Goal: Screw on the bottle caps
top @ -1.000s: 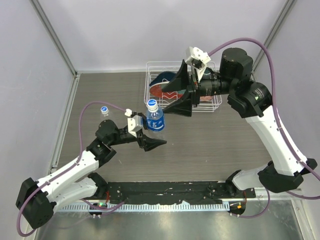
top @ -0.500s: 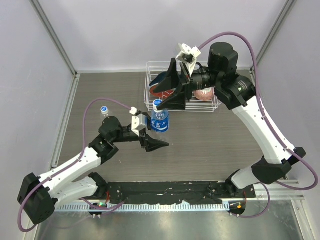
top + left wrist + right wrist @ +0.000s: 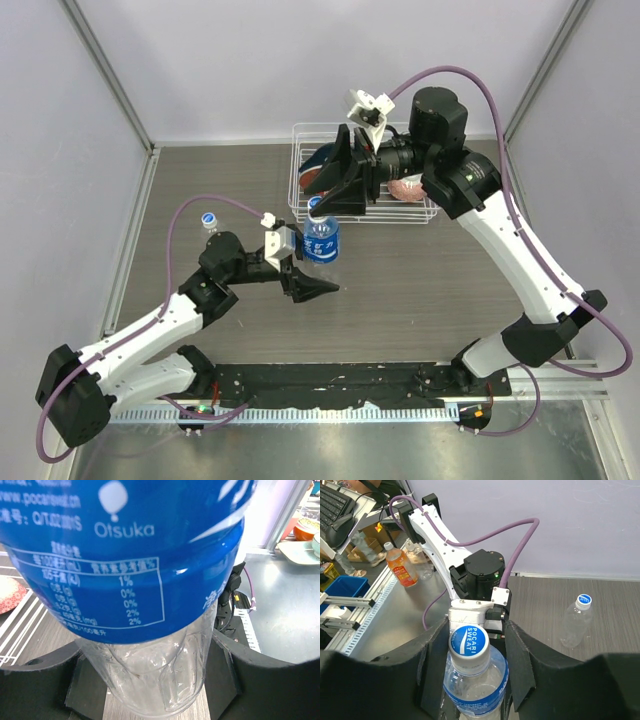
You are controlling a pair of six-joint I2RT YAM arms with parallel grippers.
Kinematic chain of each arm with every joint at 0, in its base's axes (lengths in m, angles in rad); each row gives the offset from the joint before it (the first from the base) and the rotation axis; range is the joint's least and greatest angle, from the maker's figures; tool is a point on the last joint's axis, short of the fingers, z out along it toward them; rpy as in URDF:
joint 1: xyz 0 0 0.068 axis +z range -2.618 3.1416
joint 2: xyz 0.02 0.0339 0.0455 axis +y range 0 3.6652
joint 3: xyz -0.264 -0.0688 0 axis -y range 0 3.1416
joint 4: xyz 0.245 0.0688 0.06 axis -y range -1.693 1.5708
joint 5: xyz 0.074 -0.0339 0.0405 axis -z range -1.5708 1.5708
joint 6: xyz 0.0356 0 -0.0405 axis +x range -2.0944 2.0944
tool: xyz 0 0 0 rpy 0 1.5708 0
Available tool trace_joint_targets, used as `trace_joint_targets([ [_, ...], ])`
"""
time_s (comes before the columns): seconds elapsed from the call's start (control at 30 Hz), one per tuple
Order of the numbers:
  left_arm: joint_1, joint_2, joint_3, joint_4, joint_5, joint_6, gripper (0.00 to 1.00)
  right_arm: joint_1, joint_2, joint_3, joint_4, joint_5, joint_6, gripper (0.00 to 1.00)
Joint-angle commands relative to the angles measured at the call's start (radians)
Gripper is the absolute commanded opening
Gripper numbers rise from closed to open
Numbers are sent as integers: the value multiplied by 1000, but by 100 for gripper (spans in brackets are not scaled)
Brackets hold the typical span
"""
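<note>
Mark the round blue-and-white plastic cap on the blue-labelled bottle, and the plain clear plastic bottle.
blue-and-white cap (image 3: 469, 641), right wrist view, top face.
plain clear bottle (image 3: 574, 625), right wrist view, body.

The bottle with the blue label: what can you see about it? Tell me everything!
The bottle is small, made of clear ribbed plastic, with a shiny blue wrap label printed in white. It stands upright near the middle of the table, just in front of the wire basket. The left pincer grips its lower body on both sides. Its cap, white with a blue top reading Pocari Sweat, sits on the neck. The right pincer is closing around it, not clearly touching.
</note>
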Motion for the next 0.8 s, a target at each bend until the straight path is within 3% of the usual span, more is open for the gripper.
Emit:
trace_joint_targets([
  [0.0, -4, -5, 39, 26, -20, 9, 0, -1, -28, -11, 56, -24, 27, 51],
  [0.3, -4, -10, 38, 27, -49, 9, 0, -2, -39, -32, 61, -19, 35, 28],
  [0.47, -3, -10, 38, 35, -80, 1, 0, -4, -45, -63, 59, 10, 39, 1],
  [0.6, 8, -10, 45, 41, -126, -5, 0, -17, -56, -100, 44, 63, 35, 1],
  [0.77, 19, -12, 48, 63, -204, -6, 0, -18, -69, -142, -65, 258, -24, 1],
])
